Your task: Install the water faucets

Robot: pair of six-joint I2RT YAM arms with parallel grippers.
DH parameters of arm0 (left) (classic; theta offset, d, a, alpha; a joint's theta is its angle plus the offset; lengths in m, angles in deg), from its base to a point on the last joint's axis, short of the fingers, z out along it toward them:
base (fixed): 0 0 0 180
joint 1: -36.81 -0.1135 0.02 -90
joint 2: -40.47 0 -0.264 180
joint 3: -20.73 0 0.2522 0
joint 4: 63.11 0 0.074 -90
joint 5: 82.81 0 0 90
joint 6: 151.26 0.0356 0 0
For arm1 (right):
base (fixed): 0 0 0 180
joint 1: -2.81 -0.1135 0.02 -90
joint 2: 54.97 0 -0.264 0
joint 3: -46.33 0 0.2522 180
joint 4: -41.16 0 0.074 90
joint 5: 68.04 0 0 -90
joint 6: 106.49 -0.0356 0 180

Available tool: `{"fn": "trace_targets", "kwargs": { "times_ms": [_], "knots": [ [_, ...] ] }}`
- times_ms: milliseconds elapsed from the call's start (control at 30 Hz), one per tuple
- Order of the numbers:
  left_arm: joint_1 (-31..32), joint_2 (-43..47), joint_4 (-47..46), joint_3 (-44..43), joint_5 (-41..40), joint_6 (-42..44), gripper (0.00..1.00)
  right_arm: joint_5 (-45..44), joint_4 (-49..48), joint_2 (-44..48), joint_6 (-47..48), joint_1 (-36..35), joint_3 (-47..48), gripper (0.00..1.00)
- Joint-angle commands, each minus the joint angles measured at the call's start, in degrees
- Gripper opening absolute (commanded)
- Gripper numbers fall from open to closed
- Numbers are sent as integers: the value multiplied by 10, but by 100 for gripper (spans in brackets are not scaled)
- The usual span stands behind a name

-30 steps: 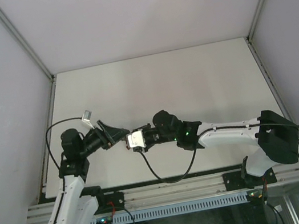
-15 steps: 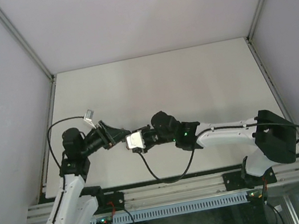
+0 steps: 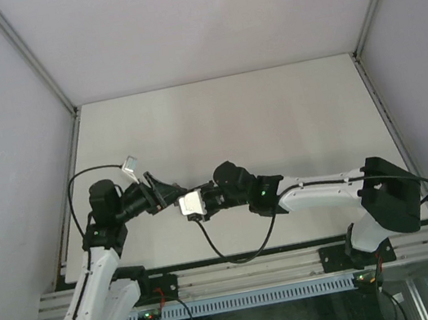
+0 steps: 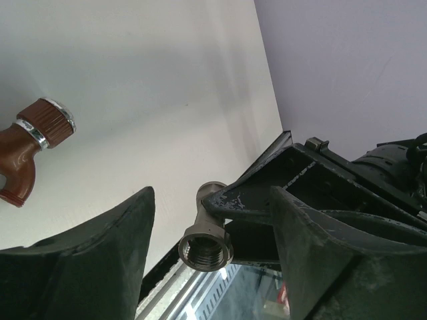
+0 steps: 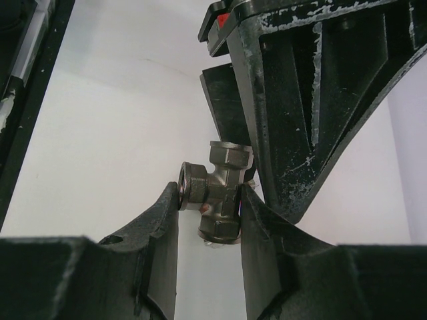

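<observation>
Right jaws, pinching the grey metal tee fitting (image 5: 215, 193) by its body, hold it above the near-left part of the bench (image 3: 273, 116). Left jaws stand spread, their fingers (image 4: 100, 260) on either side of the fitting; whether they touch it cannot be told. The red-brown tap body (image 4: 27, 150), knob ribbed, lies on the bench apart from both.

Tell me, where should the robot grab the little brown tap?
Probably grip the brown tap by its curved body, below the shiny ring, coming down from above. It seems to lie flat on the table, and its ribbed knob might spin.
</observation>
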Motion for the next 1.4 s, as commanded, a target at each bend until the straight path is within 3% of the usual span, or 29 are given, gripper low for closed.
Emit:
{"fn": "trace_targets", "kwargs": {
  "times_ms": [0, 167, 300, 867, 1100, 1267, 1367],
  "knots": [
    [11, 0, 48, -35, 39, 39, 73, -34, -67, 11, 5, 8, 40, 0],
    [11, 6, 17, -30, 69, 27, 71, -24, -65, 17, -2, 15, 38, 0],
    [10, 21, 51, -36, 72, 56, 80, -15, -80, 22, -25, 26, 31, 0],
    [-17, 26, 74, -66, 74, 54, 90, 0, -85, 53, -41, 52, 10, 0],
    [-16, 3, -17, -67, 71, -15, 87, -9, -73, 48, 12, 16, 10, 0],
    [-12, 0, -17, -66, 72, -16, 70, -10, -73, 50, 17, 10, 10, 0],
    [3, -1, -17, -60, 79, -14, 66, -9, -76, 48, 20, 7, 10, 0]
  ]
}}
